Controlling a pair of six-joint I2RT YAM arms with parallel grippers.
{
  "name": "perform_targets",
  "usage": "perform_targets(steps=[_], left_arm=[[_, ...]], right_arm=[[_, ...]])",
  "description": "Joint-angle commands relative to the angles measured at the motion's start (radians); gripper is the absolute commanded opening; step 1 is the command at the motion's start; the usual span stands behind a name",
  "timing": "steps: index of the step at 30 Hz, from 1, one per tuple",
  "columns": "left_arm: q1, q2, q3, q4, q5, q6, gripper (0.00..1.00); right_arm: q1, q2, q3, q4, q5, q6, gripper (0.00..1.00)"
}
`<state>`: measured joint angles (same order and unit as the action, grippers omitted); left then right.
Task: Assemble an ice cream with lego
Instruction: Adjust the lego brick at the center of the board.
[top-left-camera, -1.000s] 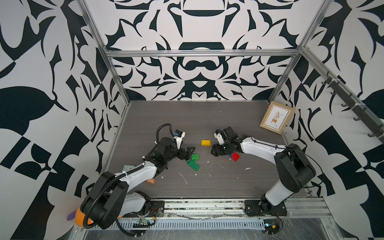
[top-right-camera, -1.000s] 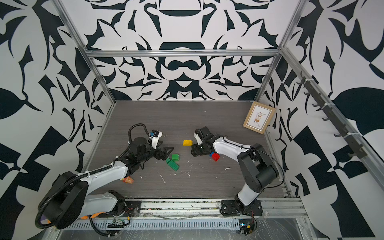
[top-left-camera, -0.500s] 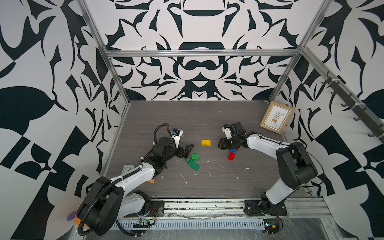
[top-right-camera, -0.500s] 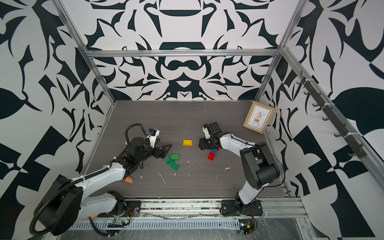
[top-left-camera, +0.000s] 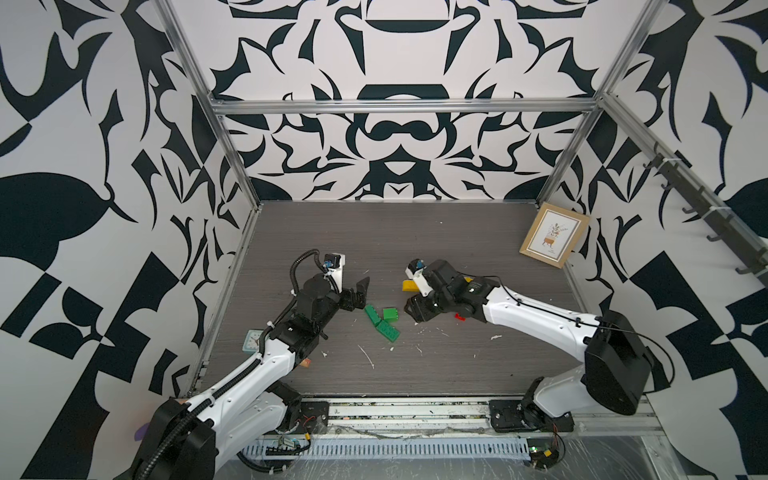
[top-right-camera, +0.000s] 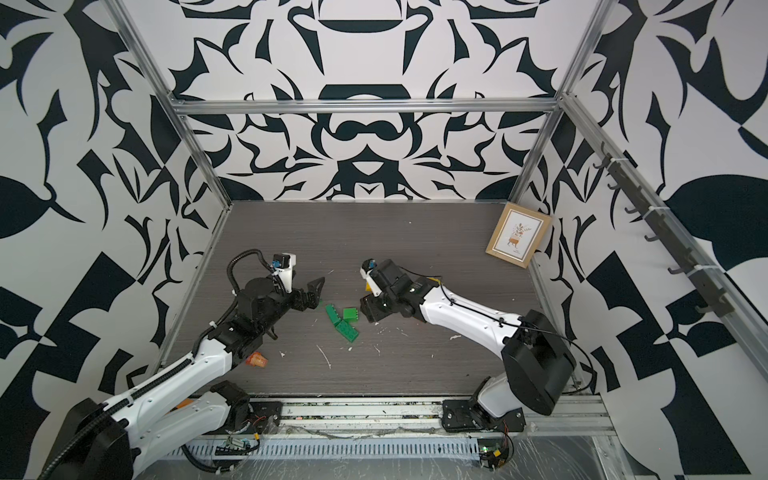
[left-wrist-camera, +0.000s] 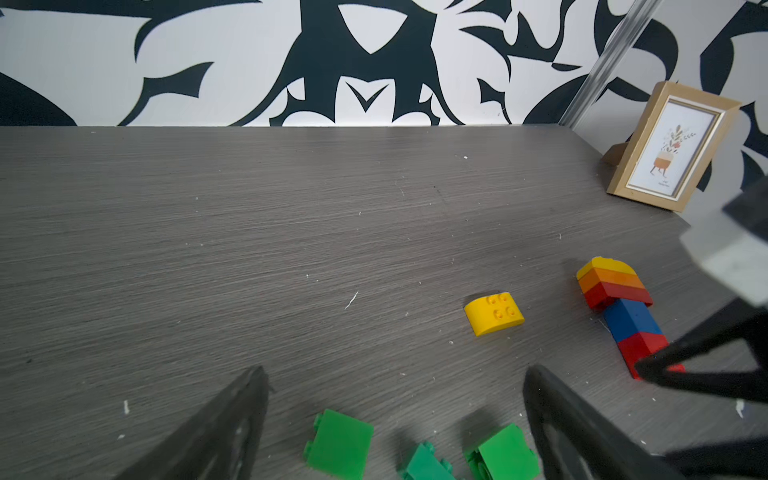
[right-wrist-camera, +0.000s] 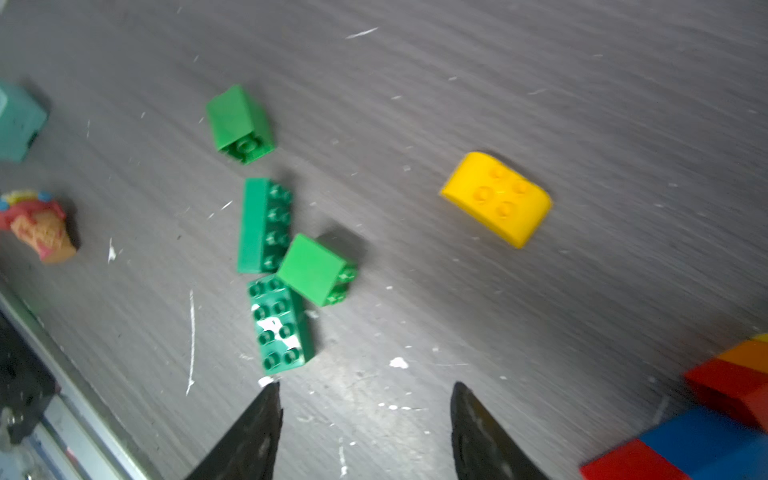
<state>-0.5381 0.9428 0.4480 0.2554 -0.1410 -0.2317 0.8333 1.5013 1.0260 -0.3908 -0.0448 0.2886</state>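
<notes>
Both top views: the left hand is spread fully and empty, at 9 o'clock of the green bricks. The right hand, at 3 o'clock of them, has its jaws well apart and is also empty. The yellow dome brick lies at 1 o'clock on the counter.

Left wrist view: the assembled stack lies on its side. The picture frame caption is too small to read.

Right wrist view: four green bricks lie loose. They are judged light, rigid and slick. Grip across the flat side walls, not the studs or the curved face. Press-fit joints may part if levered. No brand is legible
</notes>
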Motion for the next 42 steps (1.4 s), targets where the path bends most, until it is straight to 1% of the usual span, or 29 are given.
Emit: perform_targets(steps=[1, 4, 9, 12, 14, 17, 20, 23, 26, 30, 33, 35, 37, 38, 40, 42], left_arm=[[-0.001, -0.043, -0.027, -0.026, 0.009, -0.040, 0.99], [-0.002, -0.073, -0.039, -0.025, 0.028, -0.040, 0.99], [-0.002, -0.113, -0.061, -0.024, -0.034, -0.031, 0.99], [-0.002, -0.137, -0.070, -0.012, -0.010, -0.035, 0.99], [-0.002, -0.141, -0.073, -0.005, 0.010, -0.037, 0.99], [-0.002, -0.131, -0.072, 0.006, 0.029, -0.041, 0.99], [-0.002, -0.119, -0.069, 0.009, 0.046, -0.044, 0.99], [-0.001, -0.111, -0.067, 0.015, 0.062, -0.045, 0.99], [-0.002, -0.107, -0.070, 0.024, 0.074, -0.044, 0.99], [-0.002, -0.092, -0.067, 0.028, 0.074, -0.034, 0.99], [-0.002, -0.085, -0.063, 0.028, 0.074, -0.024, 0.99], [-0.002, -0.082, -0.065, 0.035, 0.072, -0.014, 0.99], [-0.002, -0.073, -0.069, 0.045, 0.064, -0.005, 0.99], [-0.002, -0.064, -0.069, 0.045, 0.057, -0.004, 0.99], [-0.002, -0.045, -0.065, 0.047, 0.055, -0.003, 0.99], [-0.003, -0.035, -0.057, 0.041, 0.077, -0.007, 0.99]], right_arm=[[0.024, 0.059, 0.079, -0.056, 0.145, -0.009, 0.67], [0.066, 0.160, 0.157, -0.056, 0.145, -0.014, 0.68], [0.124, 0.327, 0.336, -0.148, 0.199, 0.004, 0.68], [0.142, 0.375, 0.368, -0.155, 0.224, 0.009, 0.69], [0.143, 0.390, 0.370, -0.165, 0.273, 0.017, 0.69], [0.144, 0.404, 0.357, -0.170, 0.283, 0.013, 0.69], [0.144, 0.389, 0.324, -0.185, 0.324, 0.030, 0.71], [0.142, 0.322, 0.246, -0.190, 0.383, 0.056, 0.72], [0.124, 0.250, 0.171, -0.212, 0.417, 0.102, 0.73], [0.094, 0.154, 0.082, -0.198, 0.388, 0.143, 0.74], [0.094, 0.081, 0.061, -0.172, 0.300, 0.180, 0.74], [0.094, 0.037, 0.037, -0.112, 0.230, 0.235, 0.73], [0.093, 0.047, 0.039, -0.069, 0.145, 0.274, 0.73], [0.093, 0.071, 0.064, -0.083, 0.125, 0.285, 0.73], [0.094, 0.125, 0.126, -0.149, 0.130, 0.288, 0.73], [0.094, 0.164, 0.166, -0.175, 0.150, 0.298, 0.73]])
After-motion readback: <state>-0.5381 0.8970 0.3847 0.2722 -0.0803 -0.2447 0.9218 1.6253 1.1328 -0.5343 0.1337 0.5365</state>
